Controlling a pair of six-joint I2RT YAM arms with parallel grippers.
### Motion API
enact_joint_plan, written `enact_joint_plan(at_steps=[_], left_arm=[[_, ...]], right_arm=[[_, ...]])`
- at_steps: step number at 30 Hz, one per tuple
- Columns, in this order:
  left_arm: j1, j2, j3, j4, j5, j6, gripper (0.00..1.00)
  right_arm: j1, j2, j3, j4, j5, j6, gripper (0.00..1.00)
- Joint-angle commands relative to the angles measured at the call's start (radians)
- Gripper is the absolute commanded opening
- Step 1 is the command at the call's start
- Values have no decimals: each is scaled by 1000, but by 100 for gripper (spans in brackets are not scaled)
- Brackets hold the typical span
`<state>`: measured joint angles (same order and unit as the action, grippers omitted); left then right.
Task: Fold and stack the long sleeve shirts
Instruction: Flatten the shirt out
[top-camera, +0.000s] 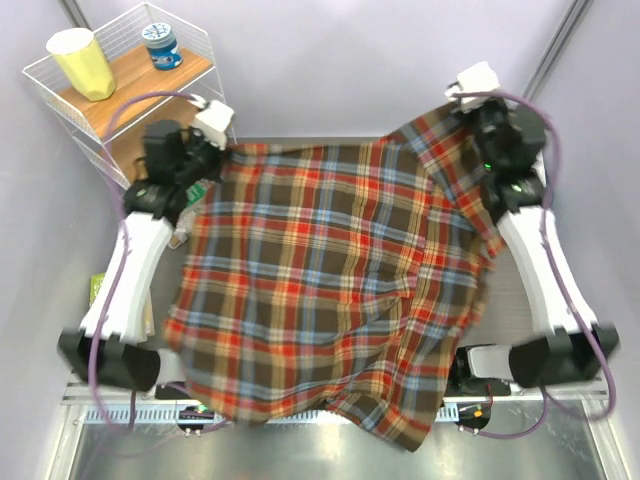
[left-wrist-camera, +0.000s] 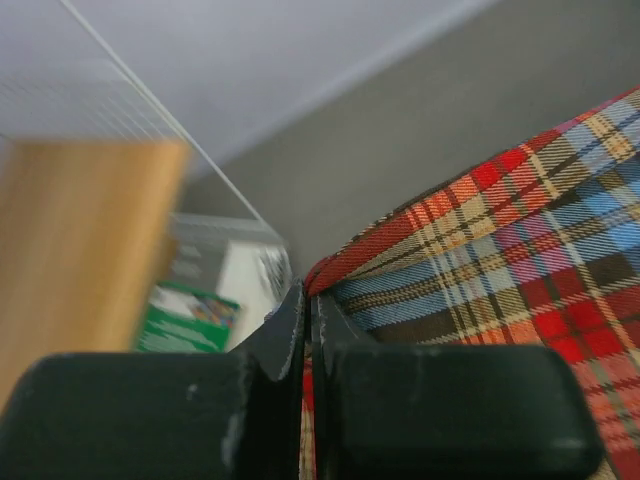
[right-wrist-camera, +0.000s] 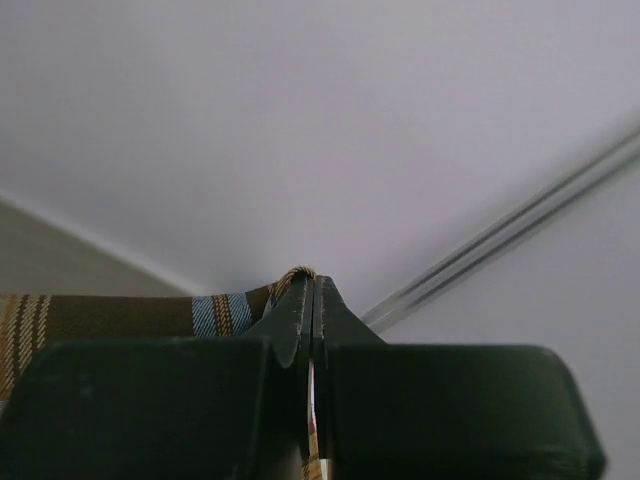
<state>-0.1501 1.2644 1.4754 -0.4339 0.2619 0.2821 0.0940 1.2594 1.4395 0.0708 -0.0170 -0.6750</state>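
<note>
The plaid flannel shirt (top-camera: 330, 290) hangs spread wide between both raised arms and covers most of the table. My left gripper (top-camera: 213, 150) is shut on its far left edge; in the left wrist view (left-wrist-camera: 308, 300) the cloth (left-wrist-camera: 500, 240) runs out from between the closed jaws. My right gripper (top-camera: 468, 108) is shut on the far right edge; in the right wrist view (right-wrist-camera: 312, 290) a strip of plaid (right-wrist-camera: 150, 315) is pinched between the closed jaws. The white shirt is hidden or out of view.
A white wire shelf (top-camera: 60, 95) stands at the back left with a yellow cup (top-camera: 82, 62) and a blue-lidded jar (top-camera: 161, 45) on its wooden board. A green box (left-wrist-camera: 190, 315) lies below the left gripper. The table's metal front edge (top-camera: 300, 450) shows below the shirt.
</note>
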Motion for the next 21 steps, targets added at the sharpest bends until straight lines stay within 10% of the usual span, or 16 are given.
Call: enact_joint_plan(at_steps=[1,4,5,8,10,21], left_arm=[[-9,156,-40,122,-41,34,0],[-23,360,45,120,-96,40,0],[-28,406,115,85,-110,45,3],[-49,593,343,-152,-217,57,37],[-46,630,416,-239,-219,52,86],[-72,268,-73,-385,-78,118,87]], right_arm=[[3,167,-11,199,-26,-64,1],[33,361,88,181,58,-60,1],[61,403,170,116,122,-61,16],[82,532,330,-96,207,-67,62],[78,545,364,-176,242,-78,80],[59,207,109,-759,112,17,95]])
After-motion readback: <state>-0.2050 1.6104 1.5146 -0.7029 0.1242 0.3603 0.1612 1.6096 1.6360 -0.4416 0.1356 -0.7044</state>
